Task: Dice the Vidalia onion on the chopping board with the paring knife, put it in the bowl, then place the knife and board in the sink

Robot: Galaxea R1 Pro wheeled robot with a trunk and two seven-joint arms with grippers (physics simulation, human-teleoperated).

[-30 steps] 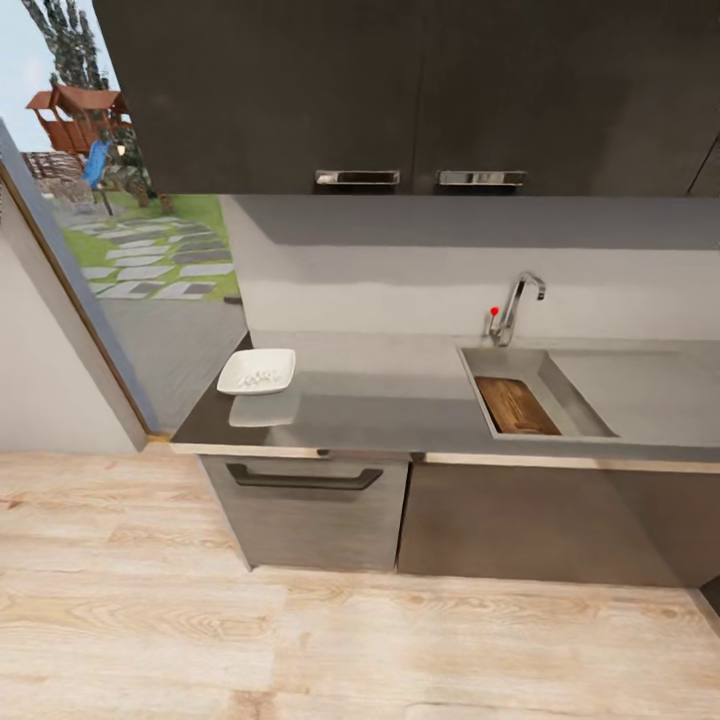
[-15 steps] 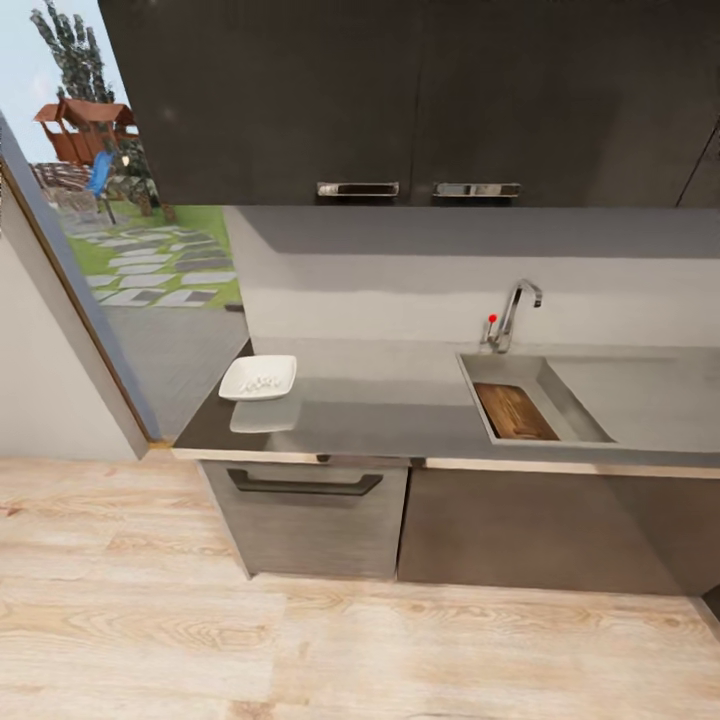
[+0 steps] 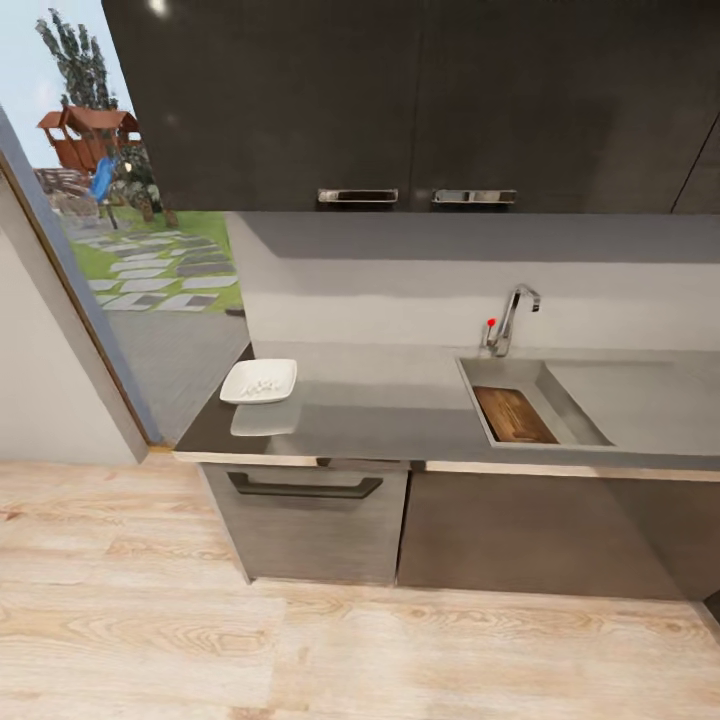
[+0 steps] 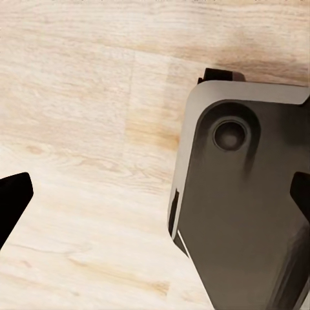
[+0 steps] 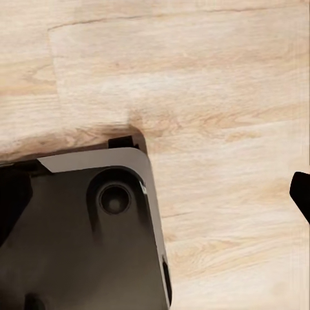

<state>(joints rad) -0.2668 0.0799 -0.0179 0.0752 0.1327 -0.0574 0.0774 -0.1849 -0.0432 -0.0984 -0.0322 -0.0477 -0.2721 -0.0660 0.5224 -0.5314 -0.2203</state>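
Left pincer (image 4: pixel 155 197): its two dark fingertips are sitting at opposite edges of the left wrist view, spread wide with nothing between them, hanging over the robot base (image 4: pixel 248 213) and the wooden floor (image 4: pixel 77 97).
Right pincer (image 5: pixel 158 194): one dark fingertip is showing at one edge of the right wrist view and a dark shape at the opposite edge; I cannot tell whether it is spread or closed. Nothing is lying between them.
Floor, head view: pale wood planks are running across the near part of the view, in front of the cabinets.
Drawer (image 3: pixel 305 525): it is sitting under the bench's left end, with a dark bar handle (image 3: pixel 305 487) across its top.
Bench (image 3: pixel 400 415): the grey reflective top is stretching from the left end to the right edge of the view.
Bowl (image 3: pixel 259 381): the white bowl is resting on the bench near its left end, well apart from the sink.
Diced onion (image 3: pixel 262 384): tiny whitish bits are lying inside the bowl.
Sink (image 3: pixel 570 400): the steel basin is set into the bench at the right.
Chopping board (image 3: pixel 514 415): the brown board is lying inside the sink, against its left side.
Paring knife: I cannot make it out.
Tap (image 3: pixel 512 315): it is standing behind the sink, with a red knob (image 3: pixel 491 323) just beside it.
Wall cabinets (image 3: pixel 400 100): dark doors are hanging above.
Window (image 3: pixel 130 220): at the far left, it is showing grass and a playhouse.
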